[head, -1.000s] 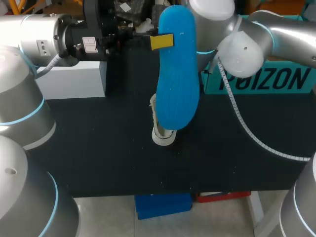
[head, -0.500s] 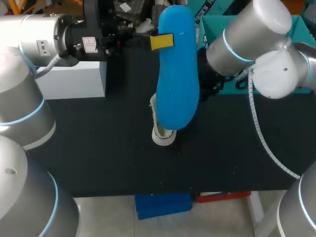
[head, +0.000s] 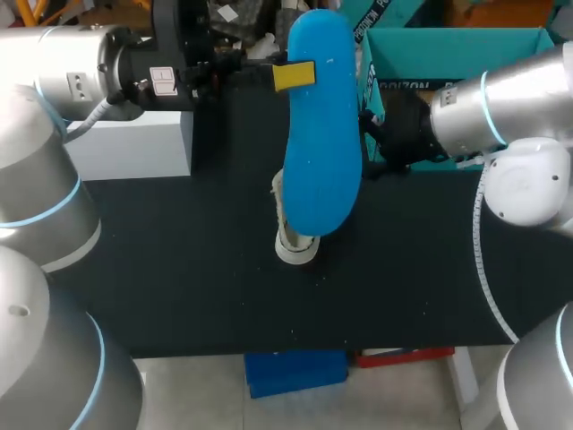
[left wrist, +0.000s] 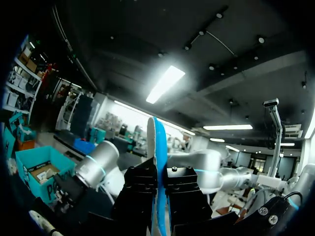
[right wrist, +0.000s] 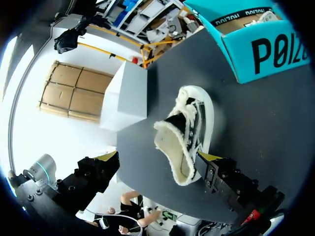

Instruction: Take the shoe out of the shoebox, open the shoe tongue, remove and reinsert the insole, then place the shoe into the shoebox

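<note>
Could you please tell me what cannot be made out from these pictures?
Shoe: head view, mostly hidden under the raised insole; only one end shows.
Right gripper: head view, its fingers are hidden behind the insole.
Shoebox: head view, the inside is hidden by its near wall and the right arm.
Insole's faces: left wrist view, seen only edge-on in the left gripper.

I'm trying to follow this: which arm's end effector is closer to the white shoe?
Right. The right end effector is open with the shoe on the table beyond its fingers. The left end effector is raised farther off, gripping the blue insole.
</note>
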`<state>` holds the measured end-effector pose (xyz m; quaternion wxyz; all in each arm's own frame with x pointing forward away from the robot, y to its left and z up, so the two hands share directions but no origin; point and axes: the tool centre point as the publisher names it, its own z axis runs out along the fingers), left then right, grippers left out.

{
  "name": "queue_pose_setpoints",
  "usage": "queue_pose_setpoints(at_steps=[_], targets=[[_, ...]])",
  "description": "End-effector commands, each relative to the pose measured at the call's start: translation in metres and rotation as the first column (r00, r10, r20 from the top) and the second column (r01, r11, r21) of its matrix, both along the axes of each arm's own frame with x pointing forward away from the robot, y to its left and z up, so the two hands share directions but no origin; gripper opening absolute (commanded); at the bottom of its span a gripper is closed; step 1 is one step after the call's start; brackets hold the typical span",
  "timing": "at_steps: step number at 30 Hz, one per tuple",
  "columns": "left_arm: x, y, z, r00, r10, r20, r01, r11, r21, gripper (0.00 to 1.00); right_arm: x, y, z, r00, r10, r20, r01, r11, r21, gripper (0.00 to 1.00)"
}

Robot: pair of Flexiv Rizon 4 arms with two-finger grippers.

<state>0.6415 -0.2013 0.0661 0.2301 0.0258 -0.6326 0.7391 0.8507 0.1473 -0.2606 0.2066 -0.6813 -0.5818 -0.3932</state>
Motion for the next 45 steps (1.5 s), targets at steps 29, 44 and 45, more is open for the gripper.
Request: queue_pose_setpoints(at_steps=[29, 44, 45], targets=[[0.004, -0.02, -0.023, 0.928, 0.034, 0.371, -0.018, 0.999, -0.049, 0.0, 0.001, -0.008, 0.017, 0.984, 0.032, 0.178, -0.13, 0.811, 0.571, 1.0], [0.014, -0.029, -0.12, 0.946, 0.07, 0.317, -0.07, 0.997, -0.012, 0.0, 0.001, -0.008, 0.017, 0.984, 0.032, 0.178, -0.13, 0.811, 0.571, 1.0], [0.015, -0.029, -0.122, 0.946, 0.069, 0.316, -0.069, 0.998, -0.011, 0.0, 0.001, -0.008, 0.017, 0.984, 0.032, 0.178, -0.13, 0.811, 0.571, 1.0]])
